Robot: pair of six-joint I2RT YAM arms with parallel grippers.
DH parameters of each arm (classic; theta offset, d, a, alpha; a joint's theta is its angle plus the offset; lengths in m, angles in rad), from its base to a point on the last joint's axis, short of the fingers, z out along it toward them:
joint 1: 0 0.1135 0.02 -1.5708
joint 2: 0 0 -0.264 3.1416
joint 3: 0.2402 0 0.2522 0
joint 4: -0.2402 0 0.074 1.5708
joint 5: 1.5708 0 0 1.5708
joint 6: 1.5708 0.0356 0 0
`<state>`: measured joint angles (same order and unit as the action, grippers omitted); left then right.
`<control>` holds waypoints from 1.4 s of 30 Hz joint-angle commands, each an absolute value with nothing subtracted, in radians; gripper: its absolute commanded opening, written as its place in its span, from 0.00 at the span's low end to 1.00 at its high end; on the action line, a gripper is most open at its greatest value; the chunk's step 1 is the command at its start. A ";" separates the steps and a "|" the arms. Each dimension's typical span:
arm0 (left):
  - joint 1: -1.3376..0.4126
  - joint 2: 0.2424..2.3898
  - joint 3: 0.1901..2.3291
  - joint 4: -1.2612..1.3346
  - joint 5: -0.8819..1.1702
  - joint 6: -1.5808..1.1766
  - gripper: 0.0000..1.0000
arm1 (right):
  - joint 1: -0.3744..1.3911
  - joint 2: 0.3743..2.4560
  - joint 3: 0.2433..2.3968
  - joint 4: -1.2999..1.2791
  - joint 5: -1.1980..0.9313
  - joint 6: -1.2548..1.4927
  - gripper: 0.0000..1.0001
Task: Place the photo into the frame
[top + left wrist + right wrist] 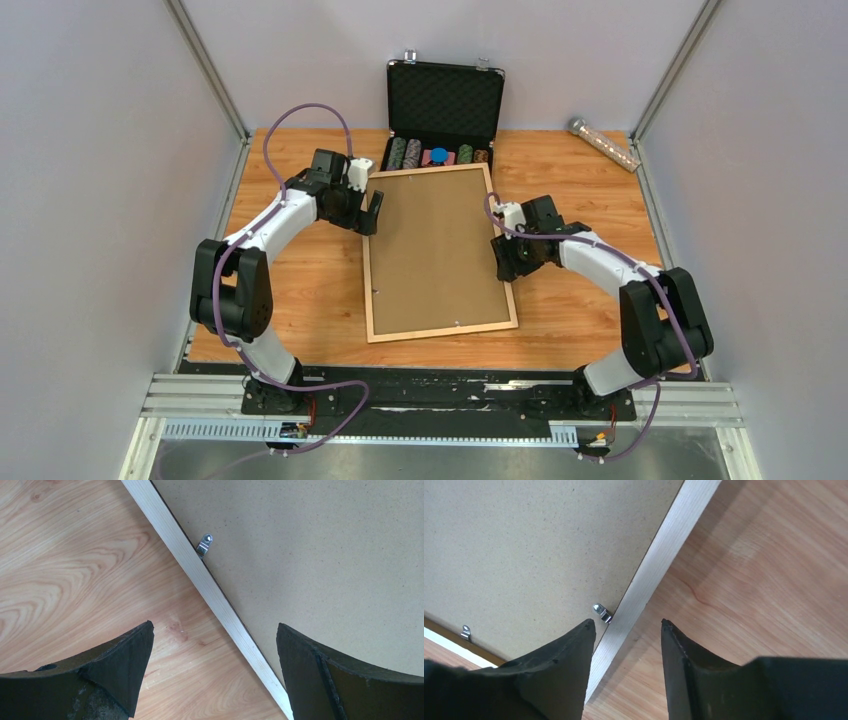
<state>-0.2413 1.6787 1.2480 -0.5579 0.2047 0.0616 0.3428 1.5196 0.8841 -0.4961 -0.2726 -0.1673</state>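
The frame (445, 331) lies face down in the middle of the table, and a brown backing panel (435, 250) fills it. The photo is hidden from every view. My left gripper (372, 212) is open at the frame's upper left rail (210, 587), one finger over the table and the other over the panel, just below a metal clip (204, 544). My right gripper (503, 262) hangs over the right rail (659, 565). It is open with nothing between its fingers, and its left fingertip (583, 632) is beside a metal clip (601, 611).
An open black case (445, 100) with poker chips stands against the frame's far edge. A clear tube (603, 143) lies at the back right corner. Another clip (466, 631) sits on the frame's near rail. Walls close in both sides of the table.
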 commanded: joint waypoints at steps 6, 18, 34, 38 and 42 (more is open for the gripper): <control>-0.233 1.673 1.247 -0.546 0.221 0.075 1.00 | 0.334 1.456 0.933 -0.463 -0.252 -0.175 0.55; -0.233 1.664 1.246 -0.545 0.221 0.076 1.00 | 0.281 1.527 1.029 -0.462 -0.303 -0.095 0.54; -0.233 1.658 1.247 -0.548 0.214 0.079 1.00 | 0.064 1.834 1.262 -0.474 -0.811 0.028 0.63; -0.232 1.656 1.247 -0.550 0.213 0.079 1.00 | 0.057 1.904 1.287 -0.463 -0.856 0.027 0.65; -0.231 1.654 1.246 -0.550 0.209 0.080 1.00 | 0.054 1.946 1.295 -0.452 -0.895 0.020 0.67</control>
